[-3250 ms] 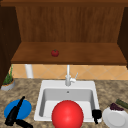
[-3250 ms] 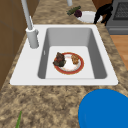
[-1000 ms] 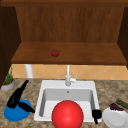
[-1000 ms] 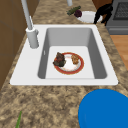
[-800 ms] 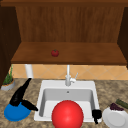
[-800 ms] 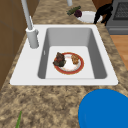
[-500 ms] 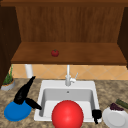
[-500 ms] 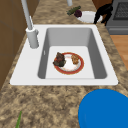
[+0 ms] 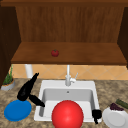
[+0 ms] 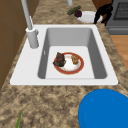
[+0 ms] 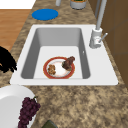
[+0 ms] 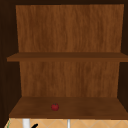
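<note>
While the left hand (image 9: 24,93) hangs in the air at the left end of the counter, it holds nothing. Its fingers are straight and point up toward the long brown wooden shelf (image 9: 82,54). Its thumb sticks out low toward the white sink (image 9: 82,84). So the hand is spread wide open.

The thing nearest to it is the flat round blue plate (image 9: 17,110). The plate lies on the speckled stone counter (image 9: 10,123), just left of the sink. In the front view the hand is just above the plate. I think they do not touch, because the left side view shows the blue plate with no hand on it.

To me this looks like a step of moving through the air, with no grip made. To pick anything up from here, the hand would have to get close and curl round it.

The right hand (image 9: 96,114) waits by the sink's front right corner, next to the round white plate (image 9: 115,120) with dark purple grapes (image 9: 115,107). I cannot tell if it is open or shut.

A small red fruit (image 9: 55,53) sits on the shelf. A red-rimmed plate of food (image 10: 68,63) lies in the sink. A big red round thing (image 9: 67,114) shows in front of the sink.
</note>
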Robot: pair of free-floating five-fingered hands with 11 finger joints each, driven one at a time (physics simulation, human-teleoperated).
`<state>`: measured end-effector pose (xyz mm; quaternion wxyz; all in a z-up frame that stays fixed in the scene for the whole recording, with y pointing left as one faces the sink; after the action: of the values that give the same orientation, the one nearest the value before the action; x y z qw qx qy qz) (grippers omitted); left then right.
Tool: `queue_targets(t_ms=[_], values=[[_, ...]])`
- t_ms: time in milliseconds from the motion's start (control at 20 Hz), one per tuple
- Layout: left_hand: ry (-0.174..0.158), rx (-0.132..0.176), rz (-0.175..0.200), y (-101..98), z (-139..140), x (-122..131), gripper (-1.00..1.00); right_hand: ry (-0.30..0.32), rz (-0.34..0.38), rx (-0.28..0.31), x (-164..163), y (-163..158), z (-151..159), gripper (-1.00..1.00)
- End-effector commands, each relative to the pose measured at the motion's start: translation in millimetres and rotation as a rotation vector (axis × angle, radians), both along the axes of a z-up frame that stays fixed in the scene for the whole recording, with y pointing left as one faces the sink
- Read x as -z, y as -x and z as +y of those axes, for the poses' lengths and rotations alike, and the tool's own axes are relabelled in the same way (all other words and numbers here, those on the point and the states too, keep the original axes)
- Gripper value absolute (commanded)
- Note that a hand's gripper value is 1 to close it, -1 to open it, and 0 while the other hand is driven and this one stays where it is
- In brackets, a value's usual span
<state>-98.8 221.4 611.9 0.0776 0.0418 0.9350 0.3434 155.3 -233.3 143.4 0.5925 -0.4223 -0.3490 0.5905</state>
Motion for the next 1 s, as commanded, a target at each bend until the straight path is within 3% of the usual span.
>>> queue_targets(t_ms=[0,500,950], values=[[-0.125,0.0,-0.015,1.6,-3.6,-4.5,-1.0,0.0,0.0,0.0,0.0,0.0,0.0,0.0],[-0.182,-0.013,0.003,2.4,-6.9,-4.3,-1.0,0.0,0.0,0.0,0.0,0.0,0.0,0.0],[-0.255,-0.024,0.014,2.4,-5.9,-3.2,-1.0,0.0,0.0,0.0,0.0,0.0,0.0,0.0]])
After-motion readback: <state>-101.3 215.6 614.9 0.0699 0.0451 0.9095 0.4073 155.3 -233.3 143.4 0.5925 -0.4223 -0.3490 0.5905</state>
